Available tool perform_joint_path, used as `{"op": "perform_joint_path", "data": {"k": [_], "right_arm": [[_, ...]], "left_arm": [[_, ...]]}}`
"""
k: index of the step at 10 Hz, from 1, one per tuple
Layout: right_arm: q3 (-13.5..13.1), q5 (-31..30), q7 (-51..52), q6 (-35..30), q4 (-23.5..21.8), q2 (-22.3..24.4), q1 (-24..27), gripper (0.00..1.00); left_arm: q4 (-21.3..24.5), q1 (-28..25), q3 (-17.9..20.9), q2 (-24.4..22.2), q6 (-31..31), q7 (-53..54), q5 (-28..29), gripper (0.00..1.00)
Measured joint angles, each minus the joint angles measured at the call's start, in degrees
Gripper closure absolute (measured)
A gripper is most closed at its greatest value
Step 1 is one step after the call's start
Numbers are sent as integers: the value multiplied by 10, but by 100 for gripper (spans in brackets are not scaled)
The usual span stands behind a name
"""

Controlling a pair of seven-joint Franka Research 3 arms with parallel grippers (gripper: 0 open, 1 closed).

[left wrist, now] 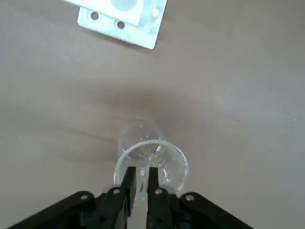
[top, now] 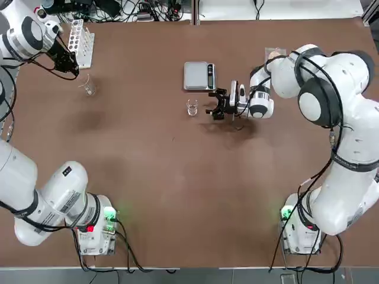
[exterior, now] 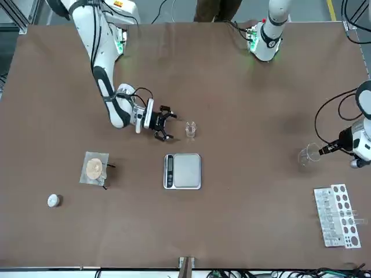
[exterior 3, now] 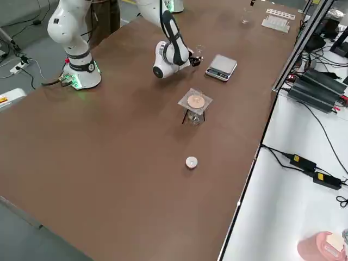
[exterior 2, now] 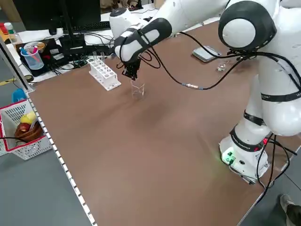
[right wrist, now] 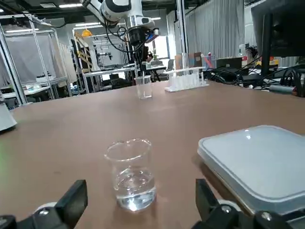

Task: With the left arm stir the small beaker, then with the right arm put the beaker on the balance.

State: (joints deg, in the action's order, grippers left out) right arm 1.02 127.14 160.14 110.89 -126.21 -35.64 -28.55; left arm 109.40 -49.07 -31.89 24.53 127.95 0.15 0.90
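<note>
The small beaker (top: 192,107) stands upright near the table's middle with a little clear liquid in it. My right gripper (top: 213,106) lies level just to its right, open, with the beaker (right wrist: 131,174) ahead between its spread fingers and not touched. The balance (top: 195,76) sits just beyond the beaker, its silver pan (right wrist: 257,157) bare. At the far left, my left gripper (top: 71,65) hangs over a larger clear glass (top: 89,89). Its fingers (left wrist: 126,183) stand almost together on a thin glass rod that reaches down into that glass (left wrist: 151,160).
A white test-tube rack (top: 80,41) stands behind the larger glass at the far left edge. On the right arm's side lie a clear dish with a tan disc (exterior: 95,168) and a small white round object (exterior: 53,200).
</note>
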Motion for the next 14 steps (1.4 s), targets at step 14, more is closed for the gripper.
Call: {"op": "perform_joint_path", "data": {"k": [14], "right_arm": [[0, 9, 13, 0, 77, -63, -26, 0]], "left_arm": [[-96, -2, -3, -55, -187, 2, 5, 65]]}}
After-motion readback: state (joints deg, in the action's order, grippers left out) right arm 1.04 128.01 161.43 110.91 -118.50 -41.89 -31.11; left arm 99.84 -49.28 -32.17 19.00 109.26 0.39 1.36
